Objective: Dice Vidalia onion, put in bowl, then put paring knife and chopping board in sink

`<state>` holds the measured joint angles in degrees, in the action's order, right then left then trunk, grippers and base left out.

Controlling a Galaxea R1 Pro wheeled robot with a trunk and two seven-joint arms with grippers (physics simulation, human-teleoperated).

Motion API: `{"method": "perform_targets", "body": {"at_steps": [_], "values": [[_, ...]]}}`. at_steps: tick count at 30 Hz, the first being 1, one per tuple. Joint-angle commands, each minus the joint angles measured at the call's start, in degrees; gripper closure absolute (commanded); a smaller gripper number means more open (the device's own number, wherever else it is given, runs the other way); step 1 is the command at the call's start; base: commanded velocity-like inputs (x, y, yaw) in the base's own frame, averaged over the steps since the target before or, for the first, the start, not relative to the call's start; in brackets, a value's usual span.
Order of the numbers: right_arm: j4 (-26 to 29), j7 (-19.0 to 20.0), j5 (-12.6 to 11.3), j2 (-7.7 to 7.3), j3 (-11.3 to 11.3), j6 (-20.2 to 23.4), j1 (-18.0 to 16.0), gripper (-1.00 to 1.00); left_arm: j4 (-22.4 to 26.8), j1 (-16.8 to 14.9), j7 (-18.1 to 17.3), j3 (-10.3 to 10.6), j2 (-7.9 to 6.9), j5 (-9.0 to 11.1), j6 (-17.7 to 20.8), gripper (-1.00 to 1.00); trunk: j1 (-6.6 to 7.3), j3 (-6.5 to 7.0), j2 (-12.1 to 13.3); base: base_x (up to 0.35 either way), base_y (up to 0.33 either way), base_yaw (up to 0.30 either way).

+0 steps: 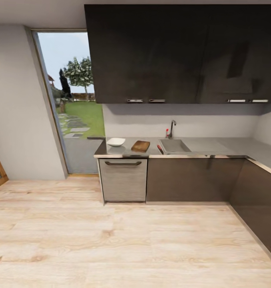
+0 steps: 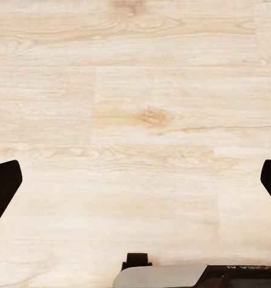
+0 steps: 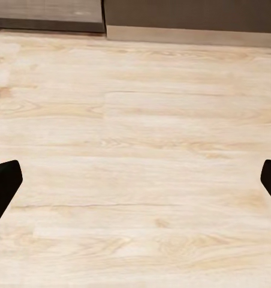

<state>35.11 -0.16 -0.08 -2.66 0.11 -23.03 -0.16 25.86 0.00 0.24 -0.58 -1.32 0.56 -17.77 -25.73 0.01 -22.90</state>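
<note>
Two claws hang over bare wood floor (image 1: 111, 248), and neither has hold of anything: in the left wrist view the left claw (image 2: 135, 186) has its dark fingertips (image 2: 3, 186) spread to the frame's edges, and the right claw (image 3: 135, 186) is spread just as wide, with the cabinet base ahead of it.

From the head view the robot stands well back from the bench (image 1: 215, 146). On it, from the window side, sit the white bowl (image 1: 116, 141), then the chopping board (image 1: 140, 146), then the sink (image 1: 174, 145) with its chrome tap (image 1: 172, 129) behind. A small red object at the sink's front-left corner is probably the paring knife (image 1: 159, 149), though it is too small to be sure. The Vidalia onion cannot be made out; the basin's inside is not clear from this angle.

Nothing of the task has begun, so the risks lie in the approach. Driving in too far would knock the base against the dishwasher (image 1: 123, 179) or the lower cabinet doors (image 1: 187, 178). Stopping off-centre would leave sink, board and bowl beyond easy reach of one arm. Reaching into the basin carelessly could catch the tap, or nudge the knife off the bench's edge.
</note>
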Motion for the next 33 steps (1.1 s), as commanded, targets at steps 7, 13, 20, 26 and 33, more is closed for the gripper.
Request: {"method": "perform_targets", "body": {"at_steps": [7,13,20,26,33], "values": [[0.0,0.0,0.0,-0.06,0.1,-0.2,0.0,-1.00,0.0,0.0,0.0,0.0,0.01,0.1,-0.2,-1.00,-0.05,-0.01,0.0,0.326,0.000,0.000],[0.0,0.0,0.0,-0.07,0.2,-0.2,0.0,-1.00,0.0,0.0,0.0,0.0,0.01,0.1,-0.2,-1.00,-0.05,-0.01,0.0,0.326,0.000,0.000],[0.0,0.0,0.0,-0.07,0.2,-0.2,0.0,-1.00,0.0,0.0,0.0,0.0,0.01,0.1,-0.2,-1.00,-0.05,-0.01,0.0,0.326,0.000,0.000],[0.0,0.0,0.0,-0.07,0.2,-0.2,0.0,-1.00,0.0,0.0,0.0,0.0,0.01,0.1,-0.2,-1.00,-0.05,-0.01,0.0,0.326,0.000,0.000],[0.0,0.0,0.0,-0.07,0.2,-0.2,0.0,-1.00,0.0,0.0,0.0,0.0,0.01,0.1,-0.2,-1.00,-0.05,-0.01,0.0,0.326,0.000,0.000]]}}
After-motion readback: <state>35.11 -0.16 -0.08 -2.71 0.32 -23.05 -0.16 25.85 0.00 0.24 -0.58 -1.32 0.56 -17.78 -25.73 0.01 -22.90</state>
